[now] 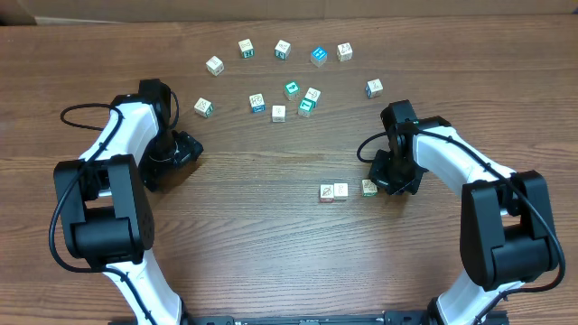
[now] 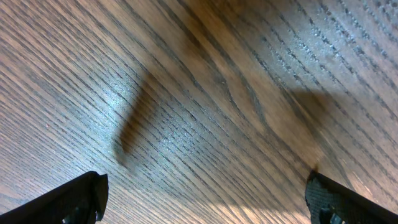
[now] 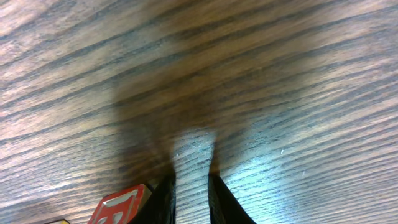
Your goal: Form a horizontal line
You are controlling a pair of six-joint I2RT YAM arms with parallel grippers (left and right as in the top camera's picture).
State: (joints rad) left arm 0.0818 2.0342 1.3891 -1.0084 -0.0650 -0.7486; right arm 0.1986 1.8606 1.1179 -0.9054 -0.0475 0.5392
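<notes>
Overhead view of a wooden bench with two robot arms. The horizontal line lies right of centre, towards the near side. It is two tan-and-white picture cubes touching, with a green-faced cube a little apart on their right. That cube sits just beside the right tool, but contact cannot be made out.

The right wrist view shows this tool almost pressed together, with a sliver of bench between its fingers. A red cube face is cut off at the bottom edge.

The left tool is spread wide. Its wrist view shows only black fingertips over bare wood.

Loose cubes are scattered at the far side, their pictures too small to read.
</notes>
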